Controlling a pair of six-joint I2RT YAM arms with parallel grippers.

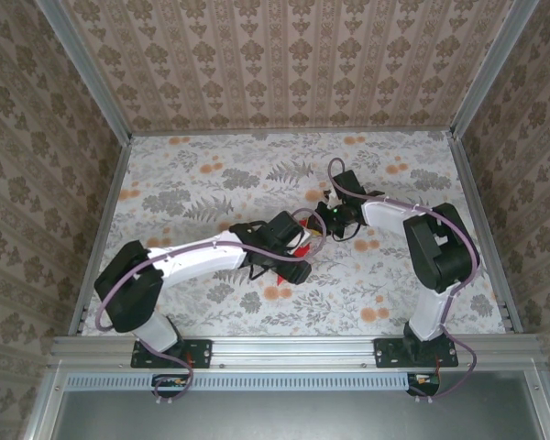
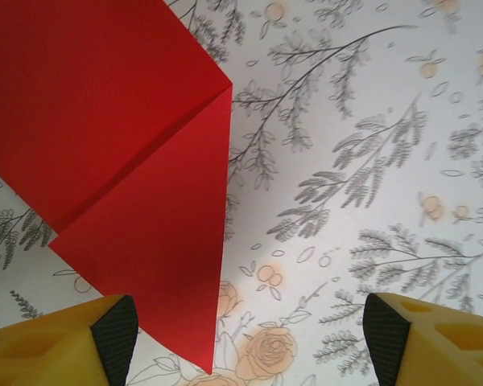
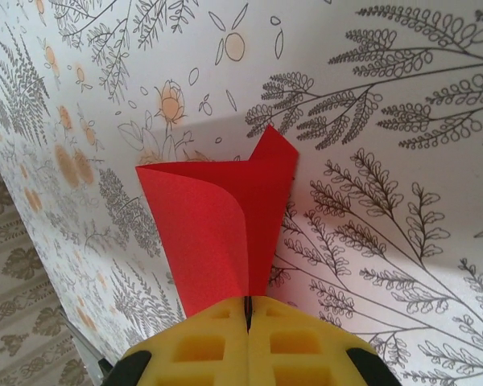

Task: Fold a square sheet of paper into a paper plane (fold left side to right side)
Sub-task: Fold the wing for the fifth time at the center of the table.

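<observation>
Yellow fingers of our right gripper sit closest to the lens. They are pressed together, with the red sheet of paper pinched in the seam between them. From that pinch the sheet runs out over the floral table. 1 layer bows outward in a soft curl, and a pointed corner stands at the far edge.

At our left gripper the 2 fingers stand wide apart and hold nothing, with 1 dark-padded fingertip at each lower corner of the left wrist view. The sheet fills the upper left of that view, creased along a diagonal so that 2 flaps overlap. Its sharp tip reaches down between the fingers, nearer the left one.

From above, we see both arms meeting near the middle of the table, with a sliver of red paper showing between the 2 wrists.
</observation>
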